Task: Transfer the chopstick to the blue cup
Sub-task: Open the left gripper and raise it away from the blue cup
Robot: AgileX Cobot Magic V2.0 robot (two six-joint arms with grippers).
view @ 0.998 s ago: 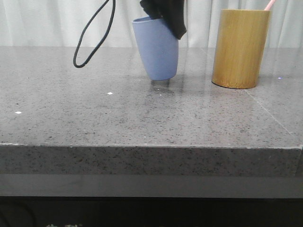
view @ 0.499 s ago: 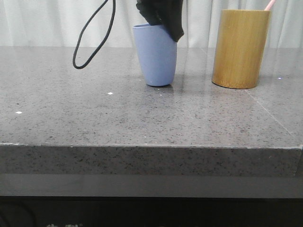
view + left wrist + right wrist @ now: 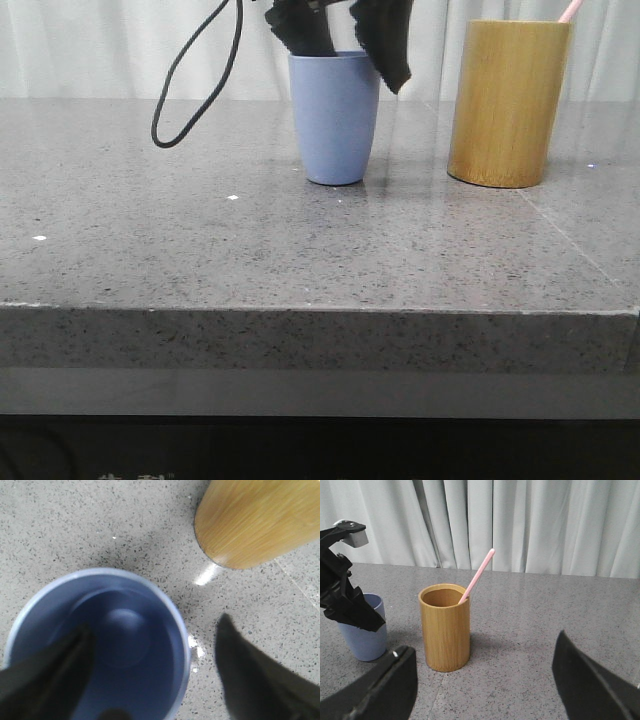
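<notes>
Most of the chopstick is hidden inside the bamboo holder, only its pink top leaning out. The left gripper hangs spread over the blue cup, one finger inside the rim, one outside. The right gripper hangs spread, well short of the chopstick.

Front low at table edge, wrists closer — all share blue cup.
</notes>
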